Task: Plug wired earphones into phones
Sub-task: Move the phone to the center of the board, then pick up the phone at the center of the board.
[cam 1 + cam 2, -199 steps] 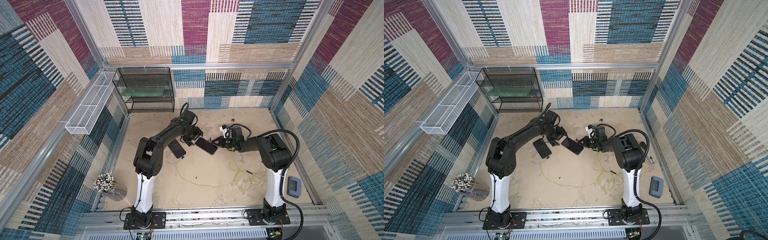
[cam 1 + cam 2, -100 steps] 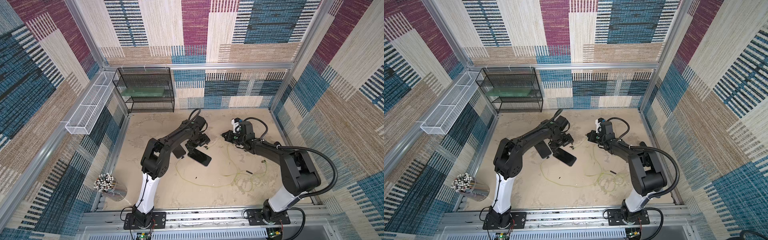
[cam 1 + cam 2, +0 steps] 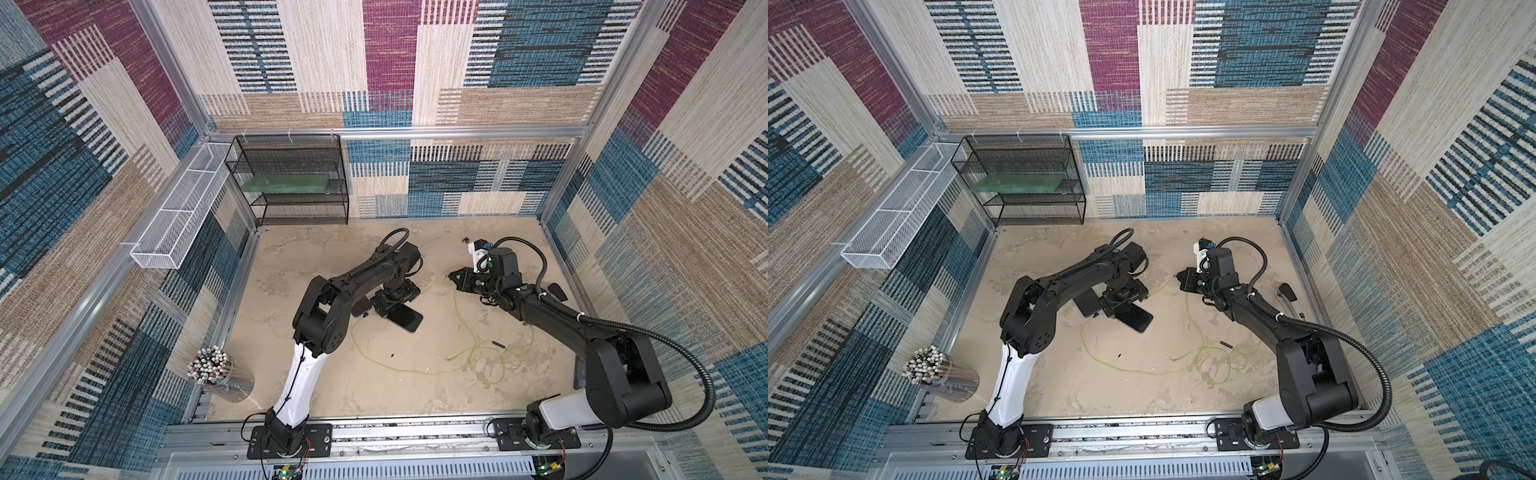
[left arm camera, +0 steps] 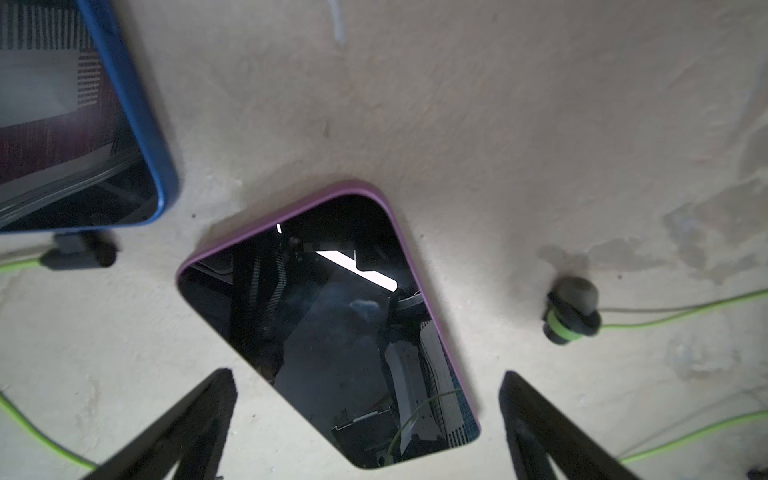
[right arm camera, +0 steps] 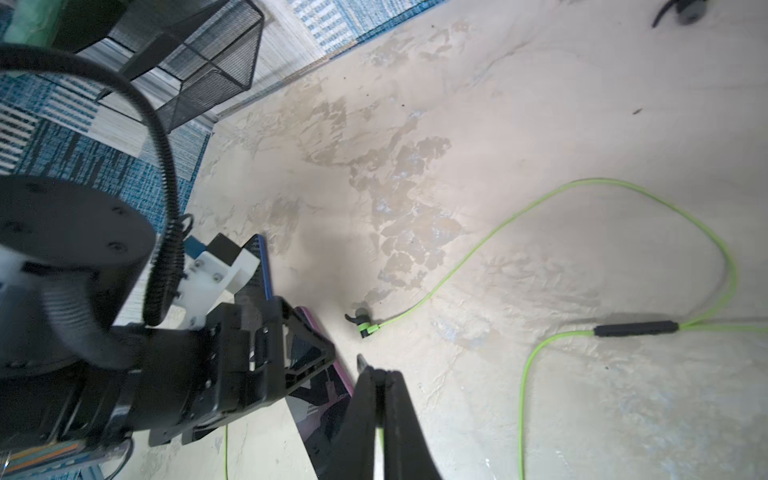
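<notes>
Two phones lie on the sandy floor. The pink-edged phone (image 4: 332, 332) (image 3: 405, 320) (image 3: 1136, 318) lies screen up under my left gripper (image 4: 365, 376) (image 3: 395, 297), whose jaws stand open on either side of it, not touching. The blue-edged phone (image 4: 62, 124) (image 3: 360, 307) lies beside it, a black plug (image 4: 79, 253) against its edge. My right gripper (image 5: 378, 374) (image 3: 453, 277) is shut on an earphone plug, with its black tip sticking out and green cable (image 5: 380, 436) between the jaws. An earbud (image 4: 571, 309) (image 5: 361, 324) and an inline piece (image 5: 636, 328) lie on the floor.
Looping green earphone cable (image 3: 415, 368) spreads over the floor between the arms. A black mesh rack (image 3: 291, 183) stands at the back left, with a white wire basket (image 3: 178, 224) on the left wall. A cup of pens (image 3: 212, 368) stands at the front left.
The pink-edged phone, flat on the floor between the grippers a second ago, now lies under my left one. My left gripper has opened above it. My right gripper has drawn back to the right.
</notes>
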Controlling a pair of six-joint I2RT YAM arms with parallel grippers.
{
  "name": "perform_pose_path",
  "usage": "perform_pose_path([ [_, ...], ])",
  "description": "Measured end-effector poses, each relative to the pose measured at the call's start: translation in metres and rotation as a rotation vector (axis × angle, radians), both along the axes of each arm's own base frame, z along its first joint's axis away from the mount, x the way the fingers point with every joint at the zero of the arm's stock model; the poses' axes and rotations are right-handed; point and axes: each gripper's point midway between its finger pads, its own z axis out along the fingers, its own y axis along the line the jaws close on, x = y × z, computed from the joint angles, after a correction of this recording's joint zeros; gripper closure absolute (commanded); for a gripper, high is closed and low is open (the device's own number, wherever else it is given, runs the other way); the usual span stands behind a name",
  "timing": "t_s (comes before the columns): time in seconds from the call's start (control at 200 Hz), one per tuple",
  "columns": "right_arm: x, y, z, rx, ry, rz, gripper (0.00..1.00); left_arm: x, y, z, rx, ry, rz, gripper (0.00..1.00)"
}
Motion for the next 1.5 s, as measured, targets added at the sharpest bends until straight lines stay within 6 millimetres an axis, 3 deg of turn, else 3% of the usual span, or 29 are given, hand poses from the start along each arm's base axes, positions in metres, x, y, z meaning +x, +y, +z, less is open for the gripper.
perform_pose_path([
  [0.17, -0.010, 0.005, -0.007, -0.012, 0.018, 0.029, 1.00, 0.000, -0.001, -0.007, 0.004, 0.017, 0.052, 0.01],
  [0.3, -0.014, 0.004, -0.010, -0.015, 0.026, 0.031, 1.00, -0.012, 0.004, -0.018, 0.019, 0.061, 0.078, 0.01],
  [0.521, -0.017, 0.003, -0.011, -0.018, 0.030, 0.032, 1.00, -0.018, 0.006, -0.019, 0.008, 0.072, 0.125, 0.00],
  [0.616, -0.019, 0.003, -0.011, -0.020, 0.034, 0.032, 1.00, -0.017, 0.007, -0.020, 0.008, 0.073, 0.138, 0.05],
  [0.831, -0.022, 0.002, -0.012, -0.025, 0.041, 0.034, 1.00, -0.024, 0.006, -0.030, 0.000, 0.113, 0.189, 0.27],
  [1.127, -0.046, 0.010, -0.026, -0.040, 0.096, 0.075, 1.00, -0.022, 0.000, -0.028, -0.040, 0.148, 0.231, 0.33],
  [1.297, -0.068, 0.017, -0.035, -0.003, 0.139, 0.123, 1.00, -0.010, 0.003, -0.016, -0.124, 0.153, 0.296, 0.43],
  [1.502, -0.086, 0.024, -0.054, 0.058, 0.229, 0.157, 1.00, 0.040, 0.010, 0.008, -0.260, 0.065, 0.358, 0.51],
])
